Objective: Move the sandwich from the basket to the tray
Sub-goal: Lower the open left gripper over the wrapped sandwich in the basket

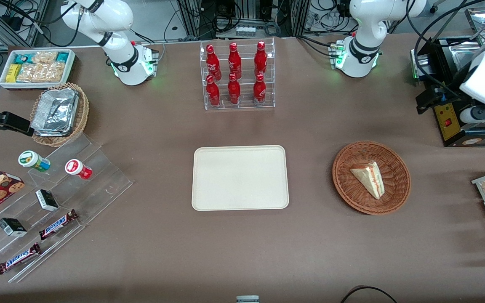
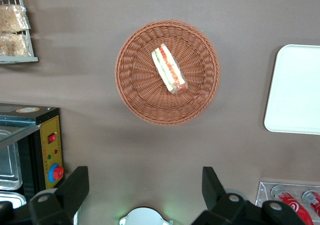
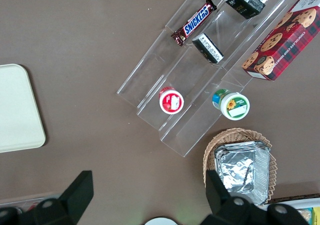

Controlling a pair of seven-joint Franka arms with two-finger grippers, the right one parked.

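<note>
Tabletop carries empty tray and, toward working arm's end, basket w/ sandwich inside; gripper high above, jaws wide: approach step, next calls for descent.

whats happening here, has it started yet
The sandwich lies in the round brown basket, untouched. The cream tray beside it, toward the parked arm's end of the table, holds nothing. The left arm's gripper hangs open high above the table, looking down on the basket and not touching anything. So the move from basket to tray has not yet begun. A rack of red bottles stands farther from the front camera than the tray.
</note>
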